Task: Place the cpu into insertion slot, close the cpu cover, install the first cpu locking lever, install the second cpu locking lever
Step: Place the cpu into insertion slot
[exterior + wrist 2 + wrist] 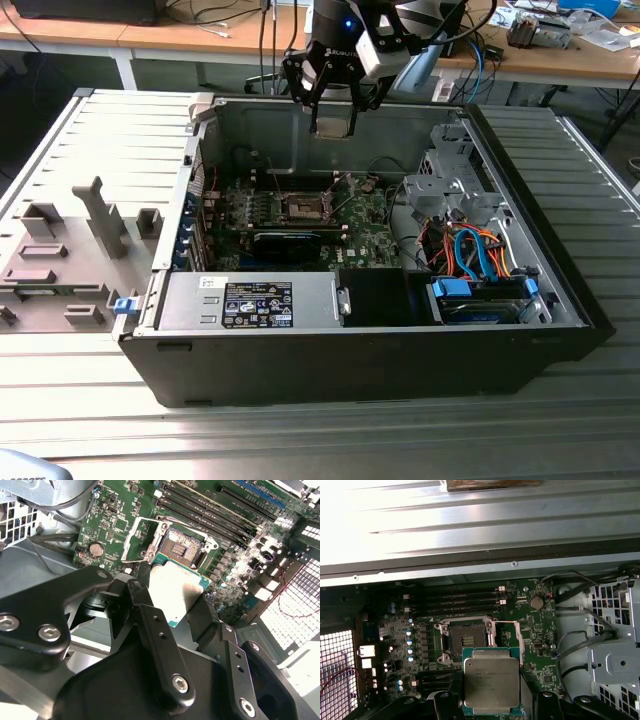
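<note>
A: Where is the chip?
B: 1 chip (491,681) is pinched between the 2 fingers (444,706) of the gripper (492,702). It hangs above the green board (540,647), just short of the 1 open socket (465,640).
A: How to do this well?
B: Probably keep it level, with its edges squared to the socket.

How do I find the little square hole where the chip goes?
Look inside the open computer case, at the green circuit board. The insertion slot is the dark square with a shiny metal rim, not the long black strips beside it.
</note>
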Controlling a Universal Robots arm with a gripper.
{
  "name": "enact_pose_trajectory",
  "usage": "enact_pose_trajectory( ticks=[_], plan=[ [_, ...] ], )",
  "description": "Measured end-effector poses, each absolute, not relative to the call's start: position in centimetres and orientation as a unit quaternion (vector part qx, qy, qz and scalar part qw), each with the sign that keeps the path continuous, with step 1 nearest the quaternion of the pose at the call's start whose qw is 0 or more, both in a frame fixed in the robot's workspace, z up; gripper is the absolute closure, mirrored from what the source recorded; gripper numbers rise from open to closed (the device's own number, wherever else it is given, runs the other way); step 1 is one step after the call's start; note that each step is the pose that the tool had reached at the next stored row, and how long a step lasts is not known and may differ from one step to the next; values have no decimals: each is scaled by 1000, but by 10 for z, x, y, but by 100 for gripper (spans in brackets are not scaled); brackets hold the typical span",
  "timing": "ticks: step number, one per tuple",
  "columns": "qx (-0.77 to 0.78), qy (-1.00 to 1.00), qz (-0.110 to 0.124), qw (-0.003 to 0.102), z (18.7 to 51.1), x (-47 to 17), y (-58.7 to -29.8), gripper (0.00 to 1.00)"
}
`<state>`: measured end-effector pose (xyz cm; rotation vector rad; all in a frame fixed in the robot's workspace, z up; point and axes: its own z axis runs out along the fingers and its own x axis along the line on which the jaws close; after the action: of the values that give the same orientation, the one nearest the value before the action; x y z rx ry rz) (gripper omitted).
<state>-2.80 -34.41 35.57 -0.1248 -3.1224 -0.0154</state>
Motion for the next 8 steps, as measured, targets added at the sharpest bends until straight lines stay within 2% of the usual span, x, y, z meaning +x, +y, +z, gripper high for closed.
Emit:
enact_pose_trajectory(
  ticks=[8],
  plan=[
    [-42,-999,-5,8,356,-28,-344,45]
  ],
)
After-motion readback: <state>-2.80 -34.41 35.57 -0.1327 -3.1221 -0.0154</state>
